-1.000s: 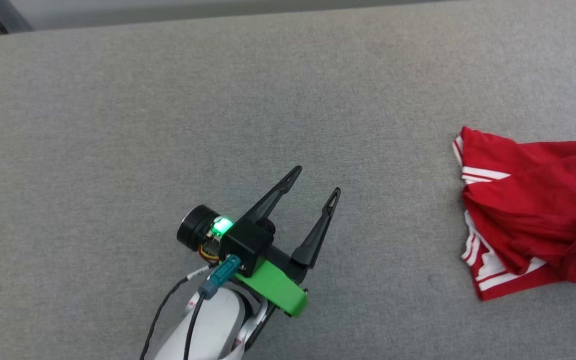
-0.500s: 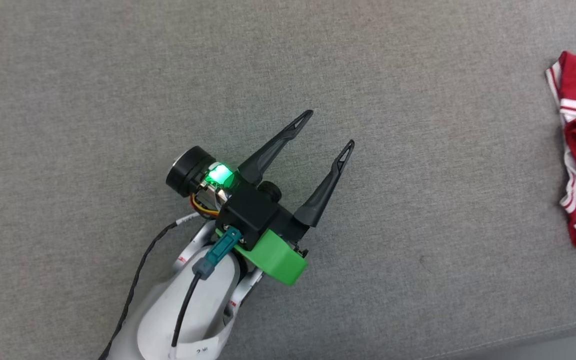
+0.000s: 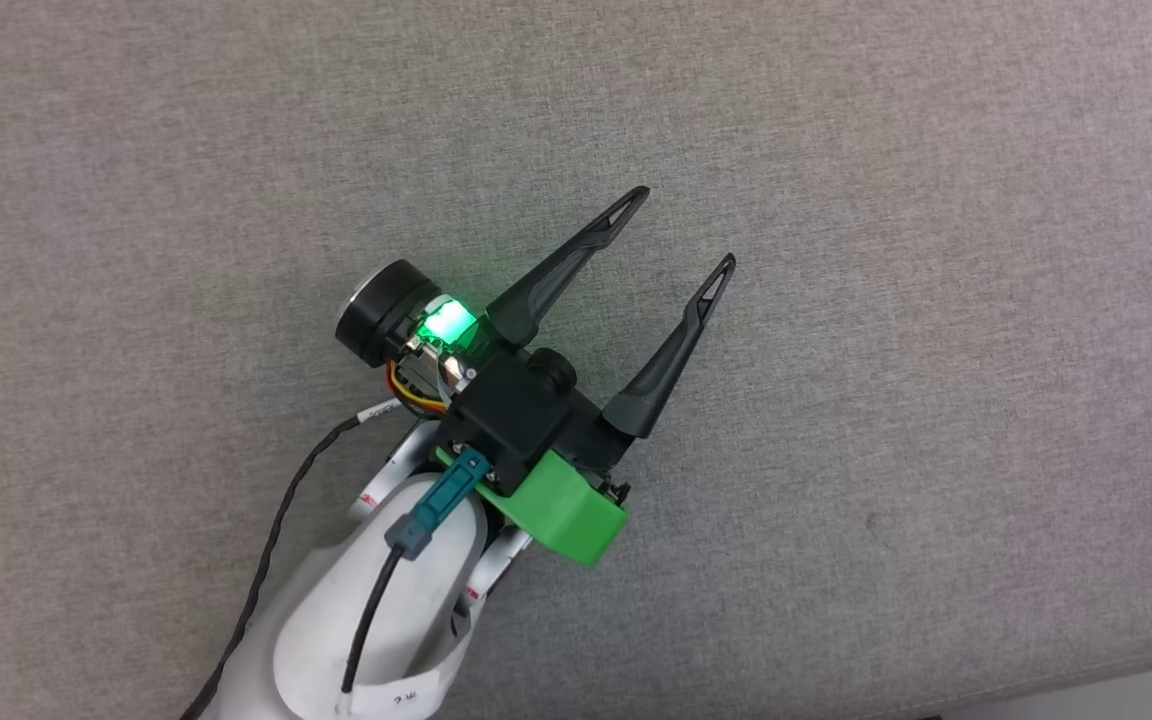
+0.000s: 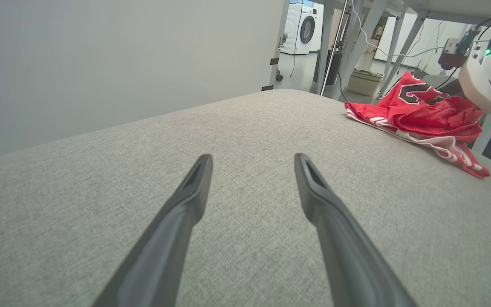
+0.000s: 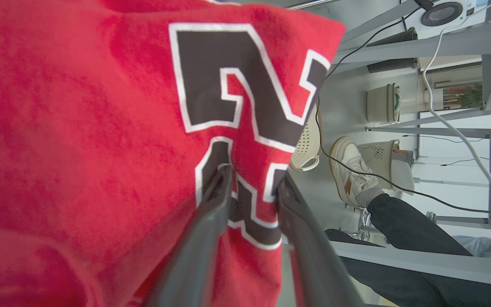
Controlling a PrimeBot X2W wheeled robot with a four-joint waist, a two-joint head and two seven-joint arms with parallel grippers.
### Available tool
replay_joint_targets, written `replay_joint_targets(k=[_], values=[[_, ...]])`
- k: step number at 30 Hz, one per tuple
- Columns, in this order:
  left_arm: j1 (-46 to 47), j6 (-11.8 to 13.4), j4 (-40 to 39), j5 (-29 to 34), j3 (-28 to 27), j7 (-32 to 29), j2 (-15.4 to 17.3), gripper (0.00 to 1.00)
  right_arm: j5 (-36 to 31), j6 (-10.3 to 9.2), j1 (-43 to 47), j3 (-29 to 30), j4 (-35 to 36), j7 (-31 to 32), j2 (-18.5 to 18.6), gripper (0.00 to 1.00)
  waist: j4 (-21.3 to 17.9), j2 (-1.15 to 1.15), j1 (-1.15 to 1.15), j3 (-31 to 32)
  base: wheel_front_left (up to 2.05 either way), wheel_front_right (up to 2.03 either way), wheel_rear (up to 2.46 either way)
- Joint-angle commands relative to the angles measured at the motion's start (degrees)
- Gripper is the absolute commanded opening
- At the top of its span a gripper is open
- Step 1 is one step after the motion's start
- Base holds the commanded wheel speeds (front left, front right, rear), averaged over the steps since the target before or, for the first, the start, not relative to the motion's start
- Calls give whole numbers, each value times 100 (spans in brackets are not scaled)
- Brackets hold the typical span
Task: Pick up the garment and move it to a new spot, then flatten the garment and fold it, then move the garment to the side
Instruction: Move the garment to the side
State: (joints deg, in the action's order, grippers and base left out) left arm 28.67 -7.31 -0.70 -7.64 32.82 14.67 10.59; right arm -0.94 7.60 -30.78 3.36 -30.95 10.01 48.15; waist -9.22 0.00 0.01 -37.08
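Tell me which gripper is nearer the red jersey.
Right. The right gripper is up against the garment, at its black lettering; the left gripper hangs open over the grey surface, well apart from the garment.

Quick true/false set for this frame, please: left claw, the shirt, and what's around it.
1. The left claw has its fingers spread with nothing between them. True.
2. The shirt lies directly under the left claw. False: it sits off to the side on the grey surface, well apart from that claw.
3. The shirt is folded flat. False: it is bunched in a crumpled heap.
4. The shirt carries black lettering with a white outline. True.
5. In the right wrist view a person's shoe shows beyond the shirt. True.
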Motion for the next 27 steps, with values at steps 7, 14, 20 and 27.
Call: replay_joint_targets(k=[7, 14, 20, 27], values=[[-147, 78, 124, -233, -268, 33, -199, 100, -413, -11, 128, 545, -16, -468, -360, 100, 204, 0, -1, 661, 0, 0, 0], [-692, 109, 372, -468, -831, 33, -314, 100, -56, -11, 304, 328, 621, -604, -547, 100, 343, 0, -1, 1656, 0, 0, 0], [-1292, 127, 552, -582, -1430, 33, -366, 100, 461, -11, 513, 131, 1587, -579, -932, 100, 503, 0, -1, 2436, 0, 0, 0], [-1901, 103, 633, -617, -1956, 33, -454, 100, 969, -11, 1209, 168, 2676, -639, -1741, 100, 803, 0, -1, 3046, 0, 0, 0]])
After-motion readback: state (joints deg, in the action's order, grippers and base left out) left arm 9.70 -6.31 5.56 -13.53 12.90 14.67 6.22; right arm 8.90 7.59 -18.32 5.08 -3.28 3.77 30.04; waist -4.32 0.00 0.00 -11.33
